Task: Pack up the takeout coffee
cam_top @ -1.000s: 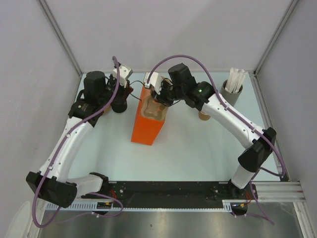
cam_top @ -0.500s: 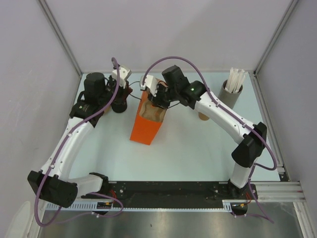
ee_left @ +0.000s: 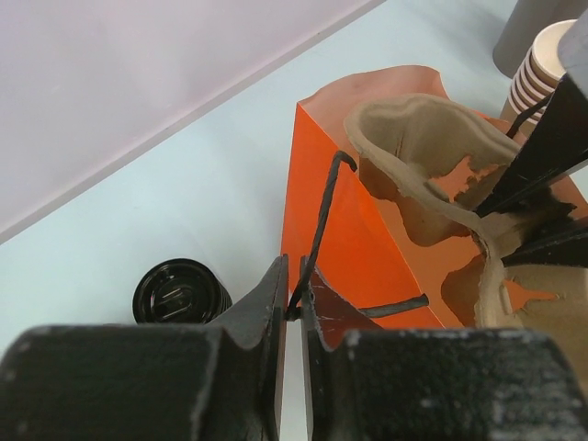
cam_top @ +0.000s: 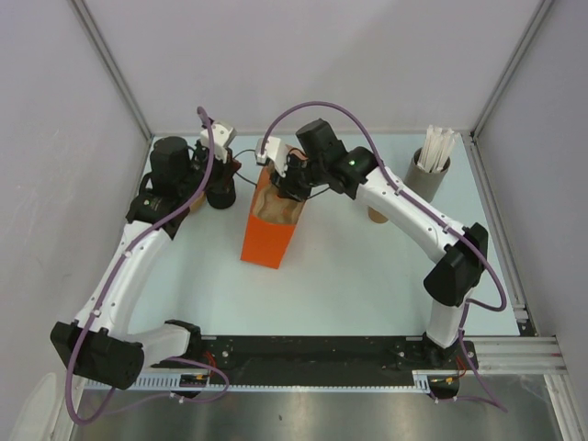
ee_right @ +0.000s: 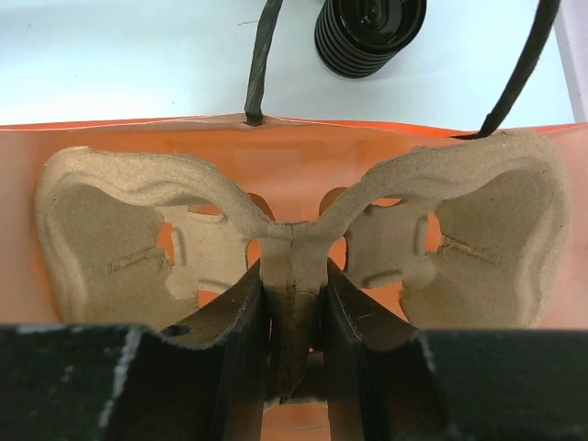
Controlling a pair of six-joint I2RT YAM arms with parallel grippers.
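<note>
Pinches the orange bag [ee_left: 344,253] by its cord handle [ee_left: 323,209] in the nearly closed left gripper [ee_left: 294,296]. Clamps the cardboard tray [ee_right: 101,220] by its middle rib in the right gripper [ee_right: 293,287], down inside the bag. Leaves the black lids [ee_left: 179,292] just left of the left gripper.

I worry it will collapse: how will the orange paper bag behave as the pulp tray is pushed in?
Probably floppy: the rim of the orange bag bows around the tray. Likely light and tippy, being tall and narrow, though the left gripper, jaws pinched on the cord handle, should steady it.
</note>
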